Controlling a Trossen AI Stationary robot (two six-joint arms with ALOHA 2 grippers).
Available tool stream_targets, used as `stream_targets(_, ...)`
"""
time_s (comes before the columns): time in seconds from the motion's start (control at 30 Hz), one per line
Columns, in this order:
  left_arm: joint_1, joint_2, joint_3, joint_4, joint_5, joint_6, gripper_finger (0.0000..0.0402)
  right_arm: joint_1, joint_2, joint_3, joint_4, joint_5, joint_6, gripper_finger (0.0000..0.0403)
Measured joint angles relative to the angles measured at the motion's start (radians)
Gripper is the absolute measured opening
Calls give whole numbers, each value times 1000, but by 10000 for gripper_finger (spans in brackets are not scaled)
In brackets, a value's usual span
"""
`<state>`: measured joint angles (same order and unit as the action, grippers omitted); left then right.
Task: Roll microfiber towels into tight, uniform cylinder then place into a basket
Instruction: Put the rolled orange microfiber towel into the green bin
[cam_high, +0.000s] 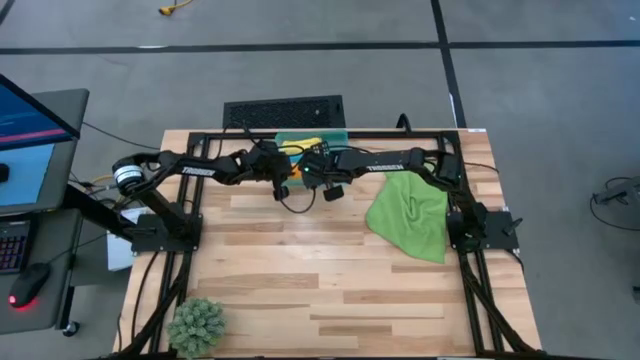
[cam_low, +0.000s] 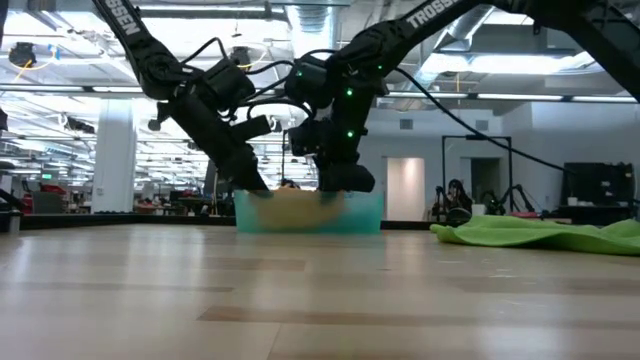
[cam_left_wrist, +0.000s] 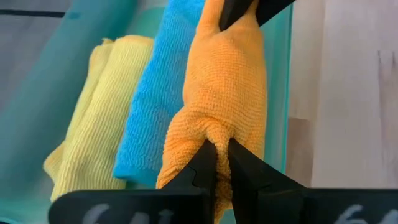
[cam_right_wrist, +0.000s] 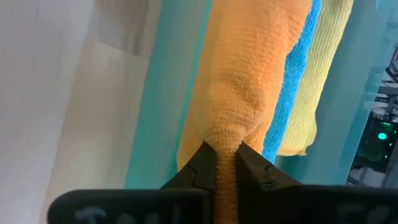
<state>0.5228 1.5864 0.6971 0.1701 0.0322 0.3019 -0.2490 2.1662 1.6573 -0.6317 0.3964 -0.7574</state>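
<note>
Open-plan robotics lab, ceiling striplights (cam_low: 60, 95), monitor (cam_high: 30, 140)

light: bright, even overhead | shadows: soft | wrist foreground: blurred

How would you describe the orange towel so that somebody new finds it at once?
Look at the teal basket at the table's far edge. Three rolled towels lie side by side in it: yellow, blue, then the orange towel. Only the orange one is pinched at each end by the left gripper and right gripper.
</note>
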Motion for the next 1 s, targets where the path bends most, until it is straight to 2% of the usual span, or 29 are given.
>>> stream_targets(0.3,0,-2,14,-25,8,17,20,-2,0,0,-10,-4,-2,79)
stream_targets(0.7,0,-2,14,-27,16,18,140,-3,-9,0,-48,1,6,179)
stream_targets(0.9,1,-2,18,-31,17,-3,178,-3,-18,14,-66,0,31,201)
stream_targets(1.0,0,-2,57,-100,18,-17,184,-4,-21,29,-77,0,36,202)
